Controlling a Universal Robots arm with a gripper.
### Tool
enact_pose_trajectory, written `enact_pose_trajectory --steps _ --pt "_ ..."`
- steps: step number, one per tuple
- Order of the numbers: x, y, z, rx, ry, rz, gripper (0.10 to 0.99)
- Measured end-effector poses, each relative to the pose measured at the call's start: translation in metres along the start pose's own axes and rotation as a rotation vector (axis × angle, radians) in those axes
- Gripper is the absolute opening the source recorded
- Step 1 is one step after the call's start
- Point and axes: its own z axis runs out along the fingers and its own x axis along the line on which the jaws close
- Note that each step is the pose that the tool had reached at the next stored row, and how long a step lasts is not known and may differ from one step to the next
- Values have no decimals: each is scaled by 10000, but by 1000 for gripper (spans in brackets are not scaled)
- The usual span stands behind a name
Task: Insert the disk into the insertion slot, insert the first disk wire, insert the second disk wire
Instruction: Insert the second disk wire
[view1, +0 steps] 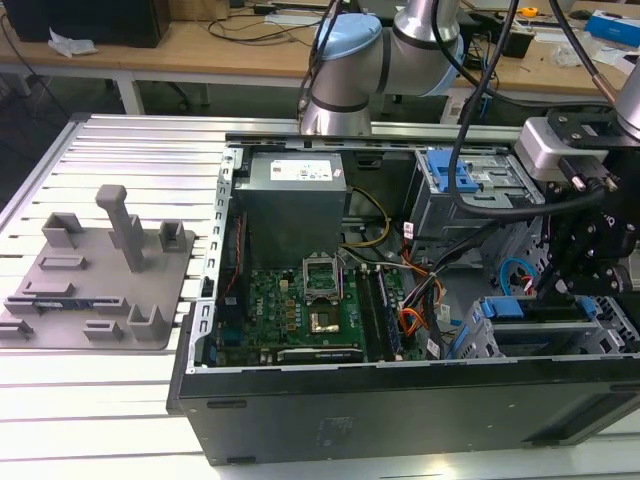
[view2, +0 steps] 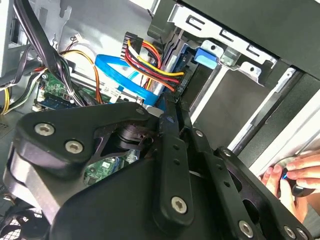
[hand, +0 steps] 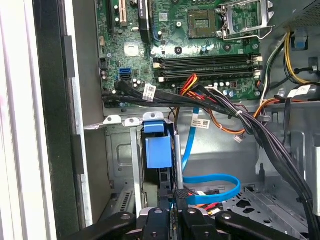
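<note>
The disk (hand: 156, 152) sits inside the insertion slot (hand: 120, 160), its blue carrier (view1: 500, 306) showing at the cage's open end near the case's front at the exterior view's right. My gripper (hand: 176, 199) hangs right over that end, shut on a black wire connector (hand: 181, 193) at the disk's edge. A flat blue disk wire (hand: 212, 184) and a red, yellow and black bundle (view2: 150, 65) both run to this spot. In the second wrist view the gripper (view2: 172, 107) closes just below the bundle's black plug (view2: 181, 82). Which of the two wires the fingers pinch I cannot tell.
The open computer case (view1: 400, 420) lies on a slatted metal table, motherboard (hand: 200, 45) exposed. Thick black cable bundles (hand: 260, 135) cross beside the cage. A taller grey bay with a blue latch (view1: 455, 172) stands behind. A person's hand (view2: 295, 172) shows outside the case. A grey fixture (view1: 100, 270) lies at the exterior view's left.
</note>
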Motion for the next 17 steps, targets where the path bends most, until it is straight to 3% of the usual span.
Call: enact_pose_trajectory --steps 17 --pt "-2 -24 68 -33 4 0 161"
